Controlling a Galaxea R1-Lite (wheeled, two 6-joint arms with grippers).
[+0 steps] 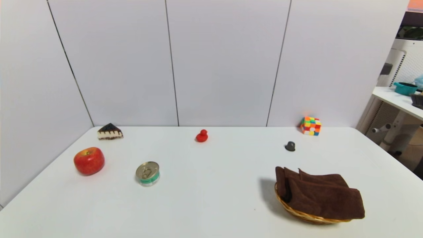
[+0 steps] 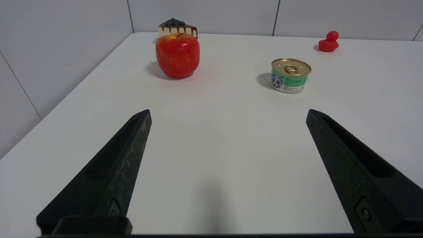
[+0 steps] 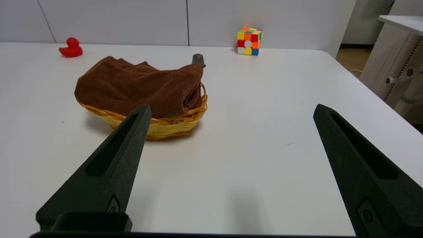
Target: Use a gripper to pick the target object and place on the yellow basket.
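table: towel in basket

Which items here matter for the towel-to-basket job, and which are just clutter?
Job:
brown towel, lying in the basket, one end over the rim
yellow basket
right end effector, open, empty
left end effector, open, empty

Clutter:
apple
can
cake slice
red duck
grey knob
puzzle cube
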